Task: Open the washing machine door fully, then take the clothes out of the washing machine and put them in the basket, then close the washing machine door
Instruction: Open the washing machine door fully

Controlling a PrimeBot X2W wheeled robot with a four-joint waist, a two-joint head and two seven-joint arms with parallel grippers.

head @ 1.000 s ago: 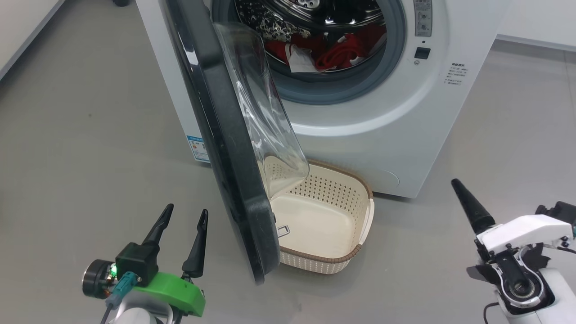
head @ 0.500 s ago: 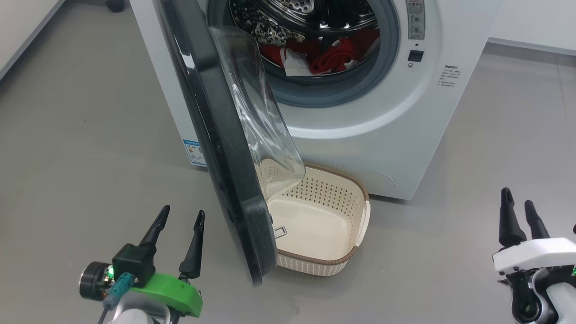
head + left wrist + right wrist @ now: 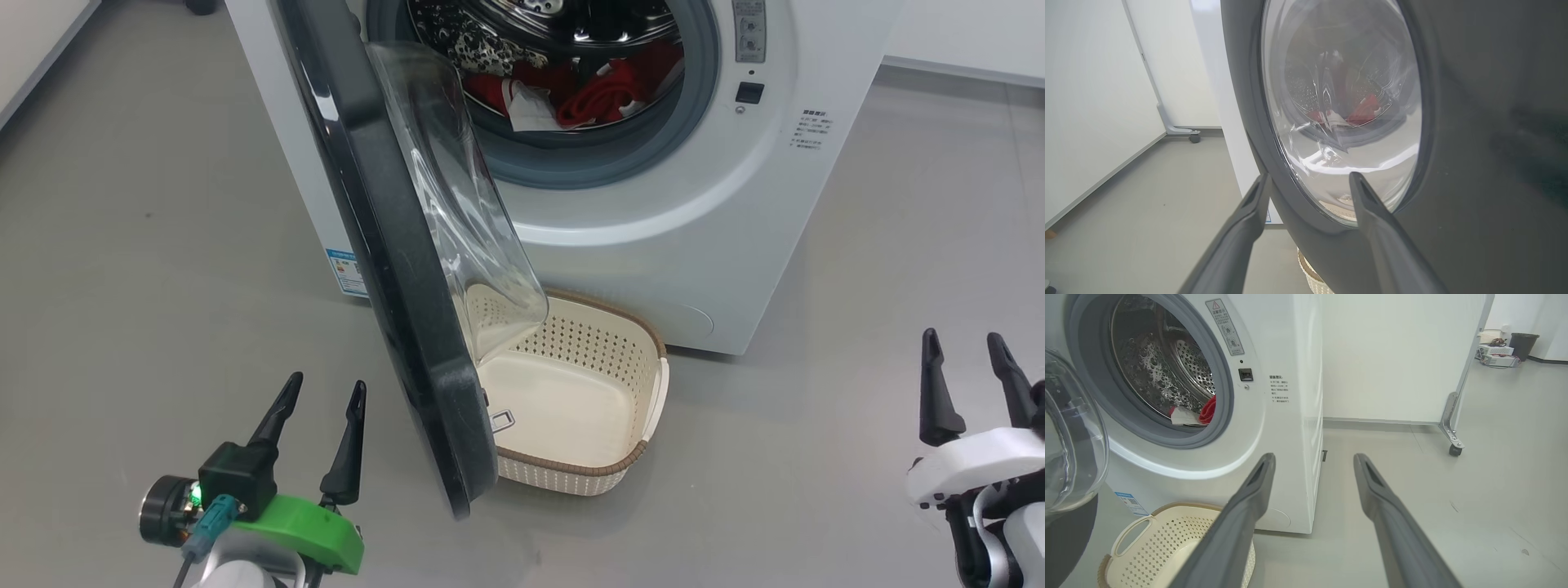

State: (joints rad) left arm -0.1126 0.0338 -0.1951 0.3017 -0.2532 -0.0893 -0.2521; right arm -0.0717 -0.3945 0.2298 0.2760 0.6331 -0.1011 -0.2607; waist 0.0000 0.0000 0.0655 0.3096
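The left gripper (image 3: pixel 326 380) hangs with its fingers apart, and the washing machine door (image 3: pixel 384 245) stands swung out just to its right. The right gripper (image 3: pixel 961 335) is spread too, holding nothing. The clothes (image 3: pixel 588 98) (red and white) lie in the washing machine (image 3: pixel 653 245) ahead of both grippers, and the basket (image 3: pixel 555 478) sits between them.

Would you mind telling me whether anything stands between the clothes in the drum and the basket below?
Yes: the half-open washing machine door overhangs the basket on its left, glass bowl above that end. The right side lies open below the clothes.
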